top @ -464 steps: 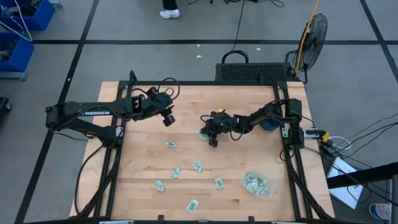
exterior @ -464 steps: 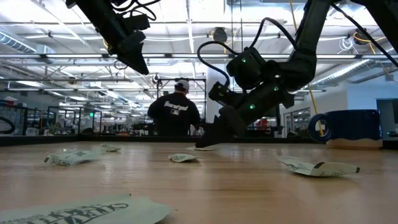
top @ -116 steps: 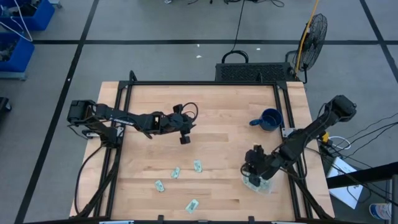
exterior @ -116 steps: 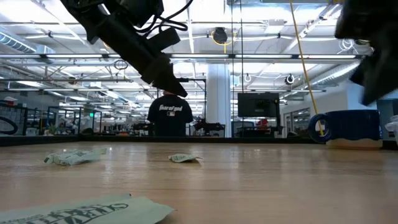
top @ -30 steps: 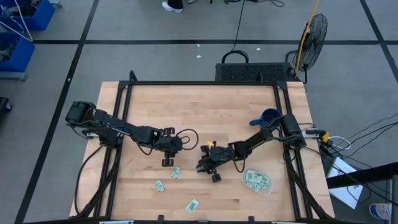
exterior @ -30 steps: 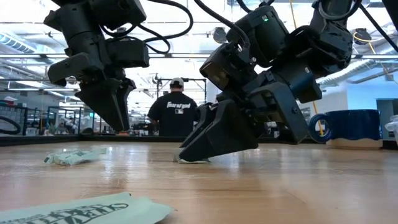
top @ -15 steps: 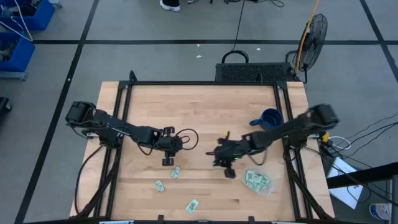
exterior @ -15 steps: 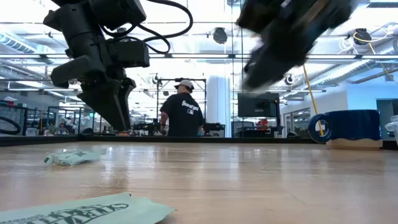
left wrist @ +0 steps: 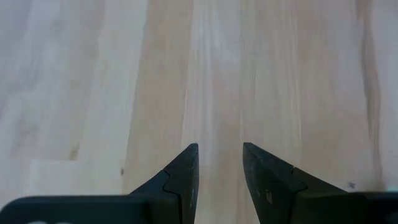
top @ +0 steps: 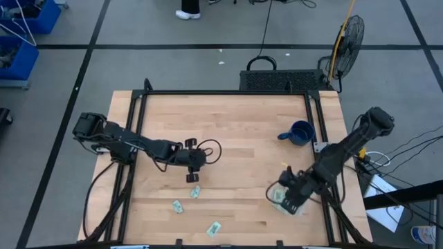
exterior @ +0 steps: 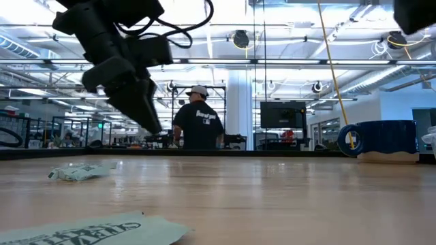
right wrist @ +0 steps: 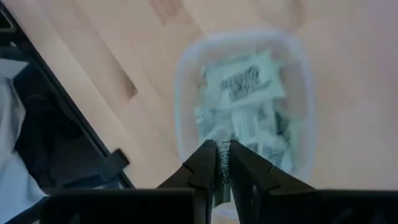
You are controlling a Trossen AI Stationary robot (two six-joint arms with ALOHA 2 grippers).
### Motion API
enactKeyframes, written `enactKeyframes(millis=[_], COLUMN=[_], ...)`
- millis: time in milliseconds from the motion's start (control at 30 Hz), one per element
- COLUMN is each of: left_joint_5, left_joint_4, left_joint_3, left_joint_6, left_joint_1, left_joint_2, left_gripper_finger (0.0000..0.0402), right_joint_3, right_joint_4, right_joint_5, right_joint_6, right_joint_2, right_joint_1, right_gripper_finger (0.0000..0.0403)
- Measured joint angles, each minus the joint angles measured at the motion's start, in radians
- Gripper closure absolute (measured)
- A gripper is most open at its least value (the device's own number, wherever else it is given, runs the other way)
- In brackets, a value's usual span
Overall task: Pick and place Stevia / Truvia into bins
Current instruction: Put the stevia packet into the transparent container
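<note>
Right gripper (right wrist: 222,155) over bin (right wrist: 186,74) at table's 4 o'clock, fingers pinching a sachet (right wrist: 219,173). Left gripper (left wrist: 219,163) near centre above bare wood, fingers apart, empty. Three loose sachets (top: 195,191) at 7 o'clock.

Industrial lab hall: exposed ceiling trusses (exterior: 272,64), taped concrete floor (top: 208,47).

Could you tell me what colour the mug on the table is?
Dark blue; the mug shows best in the high view.
</note>
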Motion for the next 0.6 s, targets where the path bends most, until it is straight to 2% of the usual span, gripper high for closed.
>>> enactKeyframes(millis=[133,300,433,600], left_joint_5=[0.000,0.013,0.016,0.016], left_joint_4=[0.066,0.126,0.129,0.129], left_joint_3=[0.000,0.000,0.000,0.000], left_joint_6=[0.017,0.052,0.076,0.093], left_joint_1=[0.017,0.046,0.065,0.085], left_joint_2=[0.000,0.000,0.000,0.000], left_gripper_finger=[0.0270,0.0270,0.0270,0.0270], right_joint_3=[0.000,0.000,0.000,0.000], right_joint_4=[0.038,0.034,0.031,0.025], right_joint_5=[0.003,-0.125,-0.129,-0.124], right_joint_6=[0.035,0.022,-0.024,-0.049], right_joint_2=[0.046,0.135,0.196,0.208], right_joint_1=[0.044,0.050,0.056,0.033], right_gripper_finger=[0.0357,0.0328,0.0309,0.0299])
